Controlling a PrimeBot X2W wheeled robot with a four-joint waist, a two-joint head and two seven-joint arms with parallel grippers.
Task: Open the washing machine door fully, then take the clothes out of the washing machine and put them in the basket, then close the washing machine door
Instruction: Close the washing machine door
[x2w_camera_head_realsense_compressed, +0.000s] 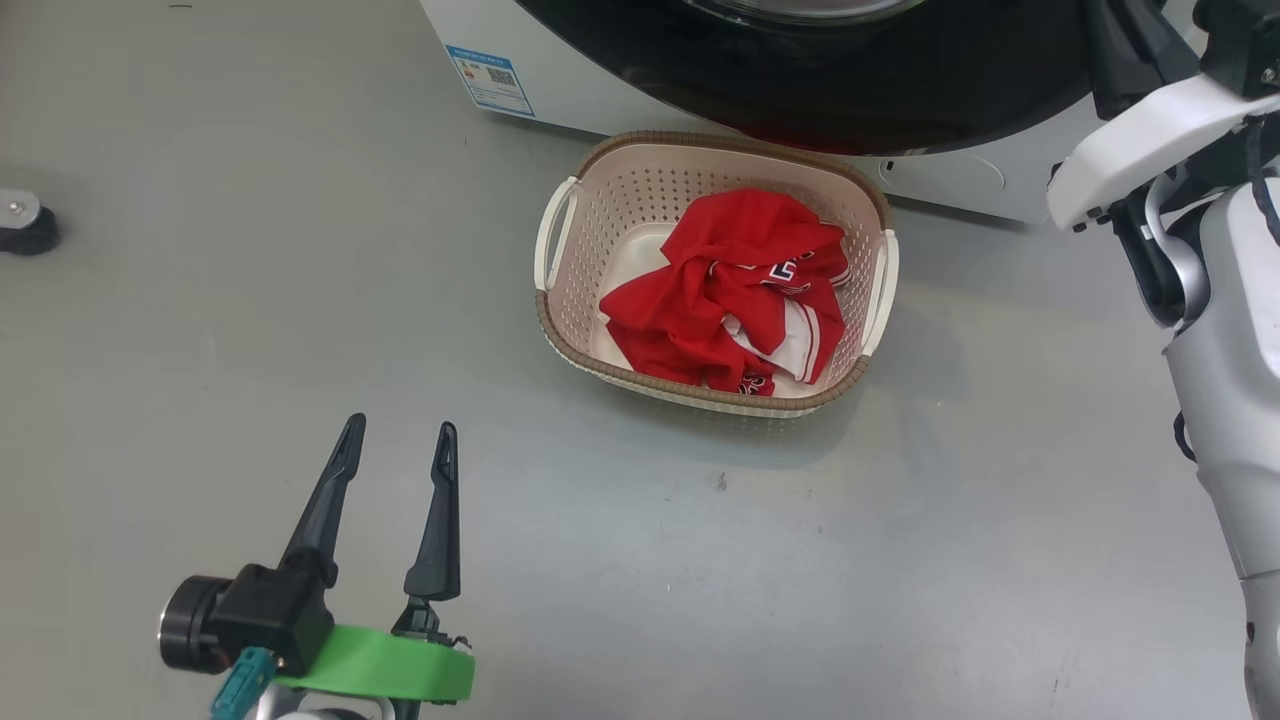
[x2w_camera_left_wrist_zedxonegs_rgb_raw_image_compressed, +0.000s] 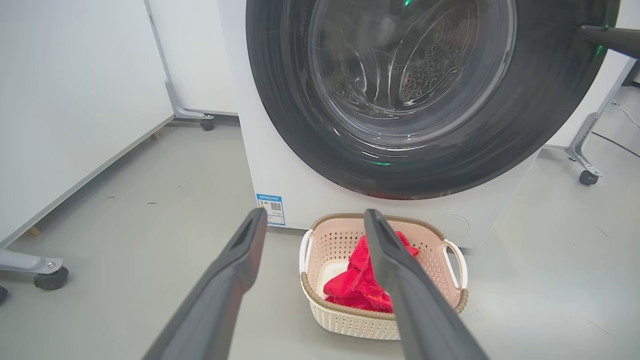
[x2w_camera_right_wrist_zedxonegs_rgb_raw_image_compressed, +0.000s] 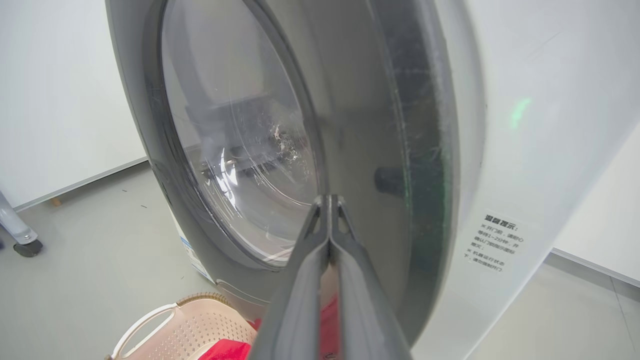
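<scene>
- Two long dark fingers of the left gripper (x2w_camera_head_realsense_compressed: 400, 428) stand well apart in the head view, holding nothing. Ahead and to their right sits the small cream perforated plastic basket (x2w_camera_head_realsense_compressed: 585, 250). The bright red striped fabric clothes (x2w_camera_head_realsense_compressed: 730, 290) are heaped inside it, soft and light by the look. It sits just in front of the big white front-loading washing machine (x2w_camera_head_realsense_compressed: 580, 90). Bare grey floor (x2w_camera_head_realsense_compressed: 250, 300) lies all round the fingers.
- Left wrist view: beyond the spread fingertips, the large round black-rimmed washing machine door (x2w_camera_left_wrist_zedxonegs_rgb_raw_image_compressed: 285, 110) is in view. Latched or not, I cannot tell. The basket's far rim sits right beneath it, so clearance is tight.
- Right wrist view: the right gripper (x2w_camera_right_wrist_zedxonegs_rgb_raw_image_compressed: 328, 199) is pinched together and empty, tips at the door's rim. That door is rigid and slick, I'd judge, so push on the rim and keep off the clear glass bowl (x2w_camera_right_wrist_zedxonegs_rgb_raw_image_compressed: 240, 150).
</scene>
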